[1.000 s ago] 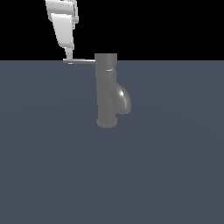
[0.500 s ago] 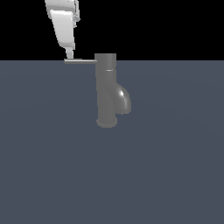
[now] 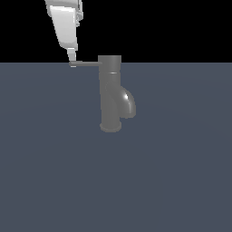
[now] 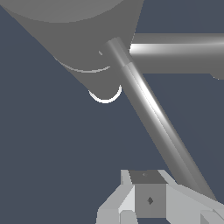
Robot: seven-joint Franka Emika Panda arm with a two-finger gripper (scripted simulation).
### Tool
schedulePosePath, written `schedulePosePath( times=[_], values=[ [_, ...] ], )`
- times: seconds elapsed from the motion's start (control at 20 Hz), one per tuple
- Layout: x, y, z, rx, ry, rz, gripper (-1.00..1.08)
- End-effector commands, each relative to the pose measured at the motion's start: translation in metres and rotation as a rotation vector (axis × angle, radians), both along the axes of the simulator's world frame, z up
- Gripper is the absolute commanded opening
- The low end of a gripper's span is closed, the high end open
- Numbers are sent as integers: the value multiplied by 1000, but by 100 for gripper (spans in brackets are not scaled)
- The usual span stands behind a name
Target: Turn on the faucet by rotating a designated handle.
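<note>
1. Here's the faucet (image 3: 110, 93), a dark grey upright column standing on the flat grey surface (image 3: 181, 181), just above the middle of the exterior view, flared base planted, stubby spout (image 3: 127, 103) bulging off the column at 3 o'clock.
2. The handle (image 3: 85, 64) shoots out from the top of the column toward 9 o'clock, thin, straight and level.
3. The white gripper (image 3: 71, 59) hangs in from 12 o'clock and its tip sits right at the free end of that rod, touching it or as good as.
4. In the wrist view the handle (image 4: 153, 118) runs long and shiny from the faucet (image 4: 74, 39) straight to the gripper (image 4: 151, 199), whose pale fingertip block lies right beside the rod.
5. Spread or pressed together? I cannot tell: neither view shows both fingers clearly, and nothing shows the rod pinched between them.
6. How will it handle? My read: rigid metal, no flex, smooth and probably slippery, pivoting only about the column's axis.
7. Best place to work it is where the gripper already is, the far tip, for the most leverage; a sideways push should do, no firm pinch needed.
8. The risk I'd watch: a fingertip skidding off the end of that slick, narrow rod.
</note>
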State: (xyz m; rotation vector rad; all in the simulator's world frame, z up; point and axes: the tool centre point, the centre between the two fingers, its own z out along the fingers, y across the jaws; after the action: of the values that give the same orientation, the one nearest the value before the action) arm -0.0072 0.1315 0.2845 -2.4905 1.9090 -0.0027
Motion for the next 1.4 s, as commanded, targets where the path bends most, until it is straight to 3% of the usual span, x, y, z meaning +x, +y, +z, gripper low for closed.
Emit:
schedulePosePath(
  times=[0.0, 0.25, 1.35],
  values=[
    [-8, -3, 0, -2, 4, -2, -100],
    [-12, -3, 0, -2, 0, 1, -100],
    [-56, -88, 0, -2, 3, -1, -100]
  ],
)
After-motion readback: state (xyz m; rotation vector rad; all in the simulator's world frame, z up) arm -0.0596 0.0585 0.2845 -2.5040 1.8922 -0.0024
